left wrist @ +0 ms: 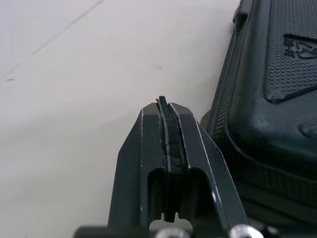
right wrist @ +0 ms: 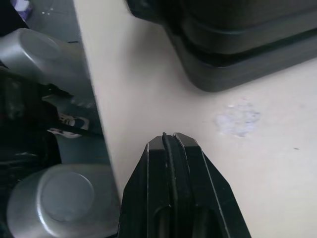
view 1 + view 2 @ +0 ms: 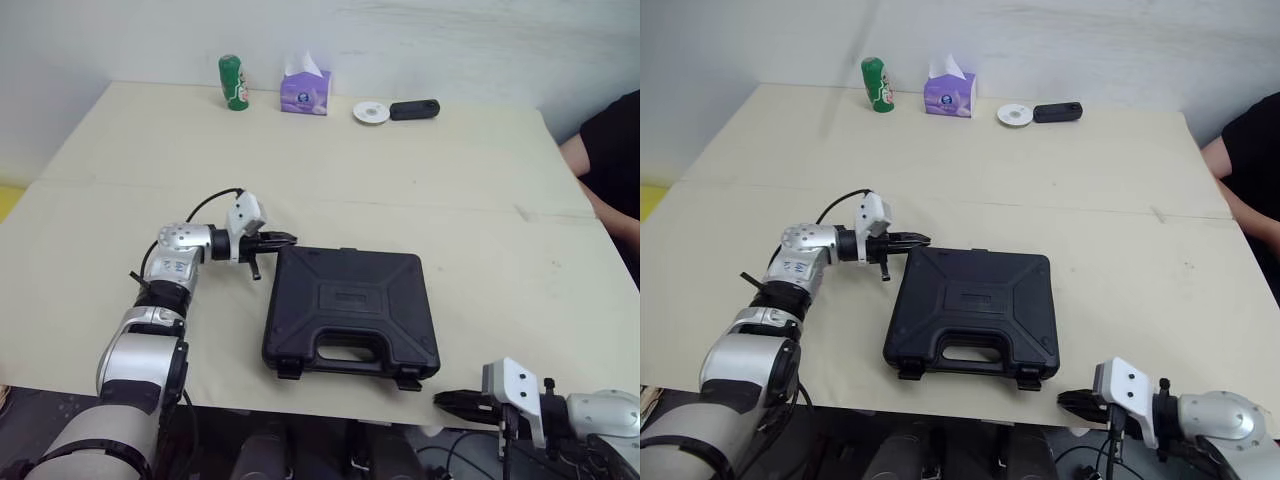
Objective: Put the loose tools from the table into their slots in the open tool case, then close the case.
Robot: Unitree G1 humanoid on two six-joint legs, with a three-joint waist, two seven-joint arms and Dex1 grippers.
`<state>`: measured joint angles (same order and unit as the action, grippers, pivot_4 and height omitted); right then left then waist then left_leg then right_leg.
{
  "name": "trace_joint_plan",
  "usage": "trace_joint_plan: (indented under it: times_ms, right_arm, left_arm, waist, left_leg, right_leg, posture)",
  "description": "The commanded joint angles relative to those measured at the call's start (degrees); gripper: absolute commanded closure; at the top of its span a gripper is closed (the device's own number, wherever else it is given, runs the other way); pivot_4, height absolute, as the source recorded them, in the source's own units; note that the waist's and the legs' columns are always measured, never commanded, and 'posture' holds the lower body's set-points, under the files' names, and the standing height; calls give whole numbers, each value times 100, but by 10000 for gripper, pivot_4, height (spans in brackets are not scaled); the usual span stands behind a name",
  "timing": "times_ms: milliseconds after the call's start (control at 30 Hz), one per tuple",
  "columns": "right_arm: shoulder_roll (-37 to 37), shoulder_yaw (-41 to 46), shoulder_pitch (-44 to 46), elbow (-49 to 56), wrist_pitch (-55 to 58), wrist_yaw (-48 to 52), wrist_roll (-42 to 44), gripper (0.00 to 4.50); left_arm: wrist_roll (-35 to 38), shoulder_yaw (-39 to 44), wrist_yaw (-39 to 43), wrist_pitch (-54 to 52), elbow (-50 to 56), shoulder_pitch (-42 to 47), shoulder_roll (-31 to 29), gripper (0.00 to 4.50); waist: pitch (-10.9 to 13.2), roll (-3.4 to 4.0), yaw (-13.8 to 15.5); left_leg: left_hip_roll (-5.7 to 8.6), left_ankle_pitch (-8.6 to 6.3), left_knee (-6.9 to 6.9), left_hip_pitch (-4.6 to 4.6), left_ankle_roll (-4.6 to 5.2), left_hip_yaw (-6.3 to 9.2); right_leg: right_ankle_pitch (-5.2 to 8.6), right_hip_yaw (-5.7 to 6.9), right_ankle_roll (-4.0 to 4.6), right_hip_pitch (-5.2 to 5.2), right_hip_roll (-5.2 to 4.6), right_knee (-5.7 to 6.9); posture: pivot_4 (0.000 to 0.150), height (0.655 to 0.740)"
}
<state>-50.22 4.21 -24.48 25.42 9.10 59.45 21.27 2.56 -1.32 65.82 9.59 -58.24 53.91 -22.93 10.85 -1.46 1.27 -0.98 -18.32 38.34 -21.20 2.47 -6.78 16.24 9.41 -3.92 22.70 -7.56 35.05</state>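
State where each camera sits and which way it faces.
Left eye view: on the head, facing forward and down over the table; shows both arms, left claw by the closed tool case, right claw at the near edge.
Right eye view: head's other eye, same scene.
Left wrist view: on the left wrist, facing along its shut claw at the case's side.
Right wrist view: on the right wrist, facing along its shut claw at the table edge and case.
Shared: all four see the case.

No words can be read anywhere. The black tool case (image 3: 350, 310) has a raised mark (image 1: 297, 47) on its lid, but I cannot make it out.
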Motion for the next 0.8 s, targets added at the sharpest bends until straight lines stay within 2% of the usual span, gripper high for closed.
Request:
trace_joint_plan:
  times_ms: [33,200,367,567,800]
  right_arm:
    - [276,-361,164,189,118,-215,-119,45000]
    - [670,-505,742,-37,54,-572,-351,45000]
    - [703,-406,1286,-544,-280,-691,-681,45000]
    - [810,-531,2121,-1413,-713,-847,-1121,45000]
    - [1220,-562,2826,-2509,-1471,-1394,-1647,45000]
  left_arm:
    - [-81,-104,71,111,-124,179,42,44674]
    - [-45,-98,340,6,-109,135,-115,44674]
    - [115,-60,648,-278,365,-181,-287,44674]
    - [415,-43,698,-1073,1835,-1063,-440,44674]
    - [739,160,49,-2073,3867,-2418,-559,44674]
  waist:
    - [0,0,-8]
    - [0,0,-18]
    - [0,0,-35]
    - [0,1,-51]
    - [3,9,-128]
  left_leg:
    - [0,0,0,2,-1,0]
    - [-2,0,2,2,-3,-3]
    - [-1,0,6,0,-3,-5]
    - [0,-1,19,0,-1,-6]
    - [-1,-8,45,0,4,-3]
  right_leg:
    - [0,0,0,0,0,-3]
    - [1,-5,1,4,0,-3]
    - [1,-7,1,6,-1,1]
    - [1,-9,1,5,-5,26]
    - [1,-15,1,-1,-12,42]
  posture:
    - [1500,7400]
    - [1500,7400]
    - [1500,7400]
    - [1500,7400]
    - [1500,7400]
